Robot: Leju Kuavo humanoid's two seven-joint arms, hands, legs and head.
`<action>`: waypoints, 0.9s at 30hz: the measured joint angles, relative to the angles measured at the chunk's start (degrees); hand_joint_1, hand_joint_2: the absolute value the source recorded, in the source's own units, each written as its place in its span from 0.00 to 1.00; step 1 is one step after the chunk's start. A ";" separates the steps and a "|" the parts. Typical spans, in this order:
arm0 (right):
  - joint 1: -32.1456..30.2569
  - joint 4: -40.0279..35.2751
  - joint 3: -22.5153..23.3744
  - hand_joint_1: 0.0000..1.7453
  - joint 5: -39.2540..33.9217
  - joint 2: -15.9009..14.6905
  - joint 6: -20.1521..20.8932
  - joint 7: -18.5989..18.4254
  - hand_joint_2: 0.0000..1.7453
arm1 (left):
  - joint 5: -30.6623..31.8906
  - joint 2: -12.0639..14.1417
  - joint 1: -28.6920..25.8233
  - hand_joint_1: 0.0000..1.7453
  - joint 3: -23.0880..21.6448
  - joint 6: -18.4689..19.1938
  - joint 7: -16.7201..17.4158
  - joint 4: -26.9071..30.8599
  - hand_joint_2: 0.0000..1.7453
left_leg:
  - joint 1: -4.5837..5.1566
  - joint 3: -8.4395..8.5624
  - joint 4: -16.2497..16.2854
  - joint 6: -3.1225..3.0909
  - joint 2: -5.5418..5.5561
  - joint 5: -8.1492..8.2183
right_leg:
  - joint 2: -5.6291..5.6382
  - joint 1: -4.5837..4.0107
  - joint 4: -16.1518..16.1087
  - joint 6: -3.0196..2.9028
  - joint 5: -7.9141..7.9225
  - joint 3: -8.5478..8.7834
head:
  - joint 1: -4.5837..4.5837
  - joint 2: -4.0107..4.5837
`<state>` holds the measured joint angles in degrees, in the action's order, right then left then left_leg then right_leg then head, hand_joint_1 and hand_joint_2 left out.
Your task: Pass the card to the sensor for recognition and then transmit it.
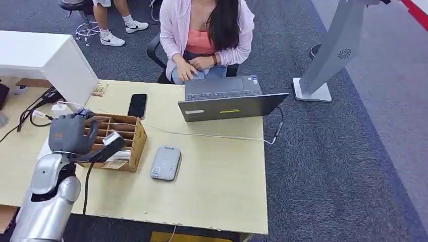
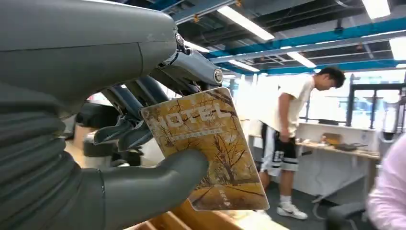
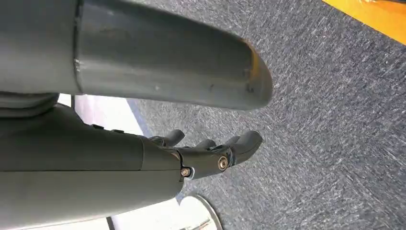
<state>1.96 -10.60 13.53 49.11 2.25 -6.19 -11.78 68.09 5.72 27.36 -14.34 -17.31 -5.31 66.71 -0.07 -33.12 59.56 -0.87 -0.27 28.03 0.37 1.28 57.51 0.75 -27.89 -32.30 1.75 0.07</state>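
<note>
My left hand (image 1: 73, 133) hovers over the wooden card box (image 1: 132, 132) at the table's left side. It pinches a hotel card (image 2: 208, 146), brown with an autumn-tree print, between the thumb and the fingers. From the head the card (image 1: 112, 139) shows edge-on, lifted above the box. The grey card sensor (image 1: 166, 162) lies flat on the table just right of the box, a short way from the card. My right hand (image 3: 191, 158) hangs over grey carpet, fingers spread and holding nothing.
A black phone (image 1: 137, 105) lies behind the box. An open laptop (image 1: 227, 101) stands at the table's far side, with a seated person (image 1: 204, 35) behind it. A white cable (image 1: 212, 135) crosses the table. A white box (image 1: 45, 58) and cables sit far left.
</note>
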 joint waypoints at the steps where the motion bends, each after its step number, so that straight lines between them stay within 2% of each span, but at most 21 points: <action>1: 0.01 0.00 0.00 0.00 0.11 0.00 0.00 0.04 0.00 | 0.13 -0.83 0.32 1.00 -0.79 0.00 0.13 0.00 1.00 | 0.01 0.00 0.01 0.00 0.00 0.00 | 0.00 0.01 0.00 0.02 0.01 0.00 | 0.00 0.00; 5: 0.06 0.00 0.09 0.00 0.63 0.00 -0.20 0.09 0.00 | 0.74 -4.58 2.28 1.00 -4.45 0.20 1.09 -0.83 1.00 | 0.04 -0.04 0.03 -0.01 0.02 0.00 | -0.01 0.01 0.00 0.06 0.04 0.00 | 0.00 0.00; 12: 0.11 0.00 0.37 0.00 1.35 0.00 -0.20 0.07 0.00 | 2.21 -9.64 4.24 1.00 -9.16 1.27 2.32 -3.70 1.00 | 0.08 -0.04 0.03 -0.01 0.02 0.00 | 0.00 0.00 0.00 0.06 0.04 -0.01 | -0.02 0.00; 19: 0.08 0.00 0.46 0.00 1.75 0.00 0.02 0.13 0.00 | 2.51 -11.34 5.06 1.00 -11.28 1.68 3.08 -6.82 1.00 | 0.07 -0.04 0.02 -0.01 0.00 0.00 | 0.01 -0.01 0.00 0.06 0.04 -0.02 | 0.00 0.00; 27: 0.07 0.00 1.42 0.00 2.60 0.04 0.09 0.13 0.00 | 3.15 -12.50 4.77 1.00 -12.17 4.15 5.18 -14.49 1.00 | 0.06 -0.05 0.02 -0.01 0.00 0.00 | 0.01 0.00 0.00 0.06 0.04 -0.02 | 0.00 0.00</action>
<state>2.03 -10.60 14.95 51.71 2.29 -6.10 -11.65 71.23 -6.78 32.14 -26.51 -13.16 -0.13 52.21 0.00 -33.17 59.58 -0.87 -0.27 28.03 0.38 1.27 57.51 0.81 -27.85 -32.32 1.75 0.07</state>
